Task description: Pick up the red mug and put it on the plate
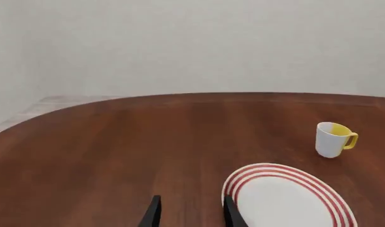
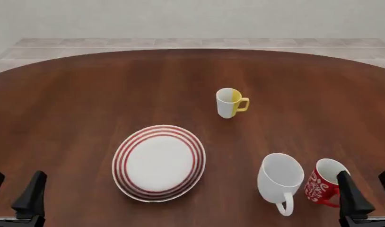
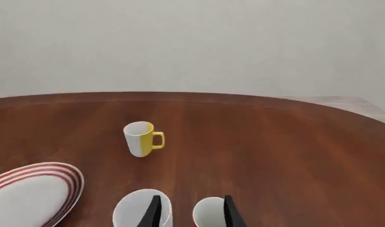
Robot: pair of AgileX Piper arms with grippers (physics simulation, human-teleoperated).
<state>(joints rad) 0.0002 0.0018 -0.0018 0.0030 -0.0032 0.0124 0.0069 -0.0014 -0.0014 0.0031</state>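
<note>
The red mug (image 2: pixel 323 184) with a white swirly pattern stands upright at the front right of the table, its handle toward the front. In the right wrist view its rim (image 3: pixel 208 212) shows between the fingers' tips. My right gripper (image 2: pixel 369 193) is open just to the right of and in front of the mug, not touching it. The plate (image 2: pixel 124 152), white with red rings, lies empty at front centre-left. Open and holding nothing, my left gripper (image 2: pixel 13 191) hovers at the front left corner, well left of the plate (image 1: pixel 243 176).
A larger plain white mug (image 2: pixel 280 178) stands close against the red mug's left side, handle toward the front. A white-and-yellow mug (image 2: pixel 230 102) stands farther back at the centre. The dark wooden table (image 2: pixel 73 94) curves away at the back, with a tiled floor beyond.
</note>
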